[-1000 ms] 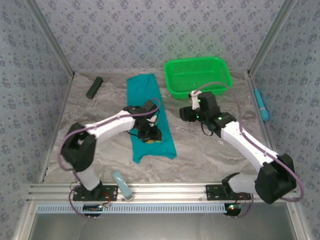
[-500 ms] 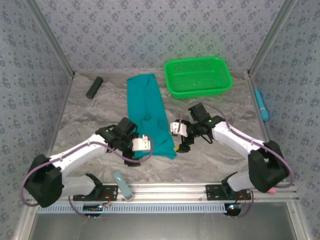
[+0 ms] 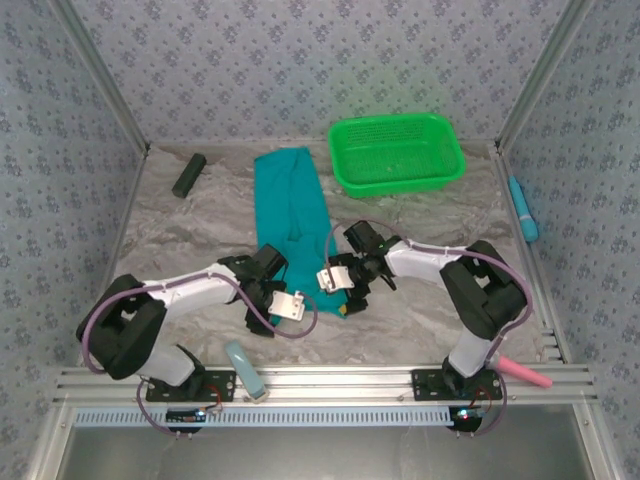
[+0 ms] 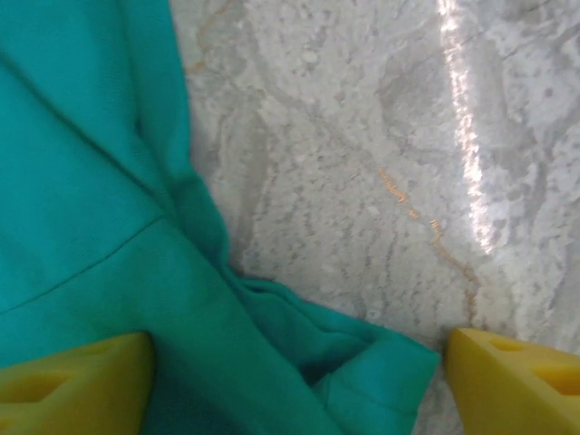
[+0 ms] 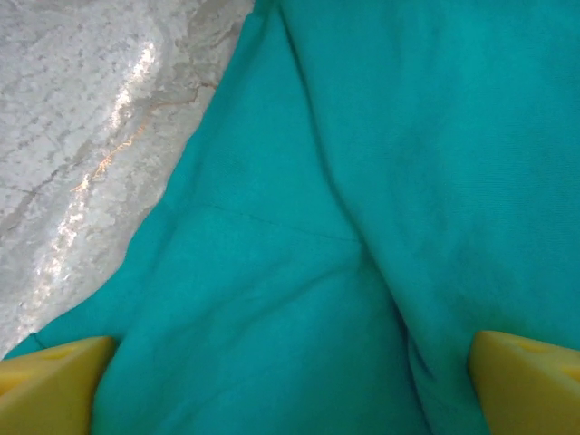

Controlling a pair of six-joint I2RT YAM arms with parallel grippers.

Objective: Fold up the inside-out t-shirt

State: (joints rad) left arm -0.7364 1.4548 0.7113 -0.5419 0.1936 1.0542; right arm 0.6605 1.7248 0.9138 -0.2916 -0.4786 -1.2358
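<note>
Inside-out t-shirt [image 3: 290,205], teal and gathered into a long narrow strip, lies mid-table running front to back. The left gripper [image 4: 299,385] holds its jaws apart astride a near corner; the right gripper [image 5: 290,385] gapes wide over the cloth beside it. Grey marbled table [image 3: 180,245], green basket [image 3: 400,182] back right, blue-patterned walls [image 3: 300,60].

Your cell is closed on three sides by walls [image 3: 300,70] papered pale blue-grey with a small repeating flower print. Silver metal posts [image 3: 100,75] run up the back corners. Tabletop [image 3: 190,235]: glossy, marbled grey-white. Ribbed aluminium rail [image 3: 330,380] along your near edge. Light falls from above; a bright glare streak [image 4: 462,136] shows on the marble in the left wrist view.
</note>
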